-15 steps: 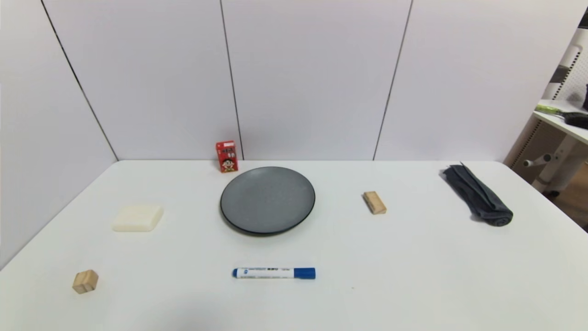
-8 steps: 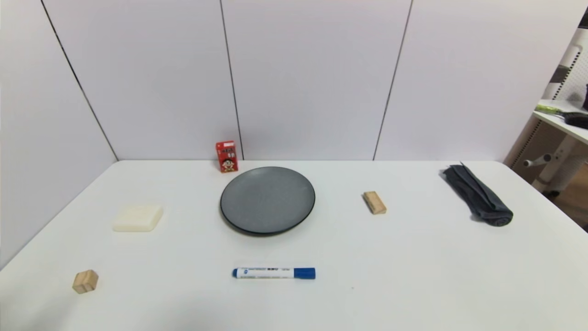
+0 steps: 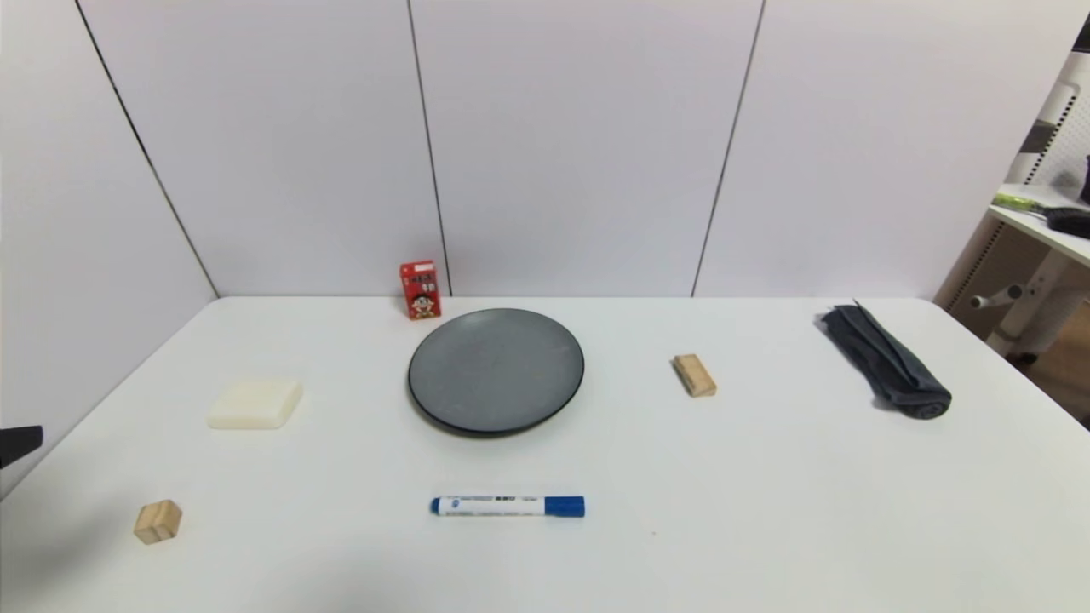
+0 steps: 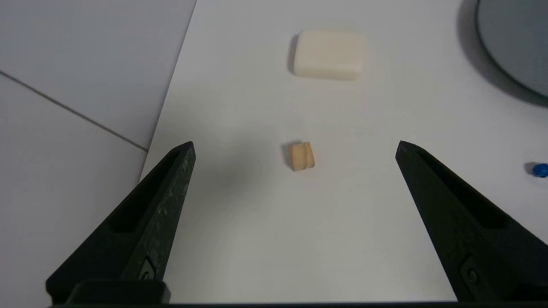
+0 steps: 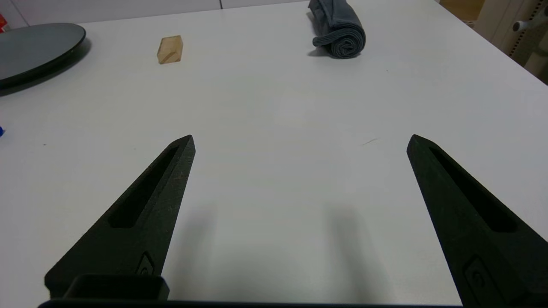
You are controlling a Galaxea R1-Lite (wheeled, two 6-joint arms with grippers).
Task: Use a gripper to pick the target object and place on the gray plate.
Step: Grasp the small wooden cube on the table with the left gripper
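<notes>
Cube [image 3: 157,521]: one; plate [image 3: 496,369]: one; left gripper [image 4: 295,147] and right gripper [image 5: 299,141] jaws spread wide, empty.

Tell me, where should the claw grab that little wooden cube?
Probably from above, the left gripper closing on two opposite flat sides of the wooden cube. It sits alone on the table, apart from the white slab, and the open fingers already frame it.

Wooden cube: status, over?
Left tool open, above cube, no contact. Right tool open, idle. Gray plate empty. Path unobstructed.
</notes>
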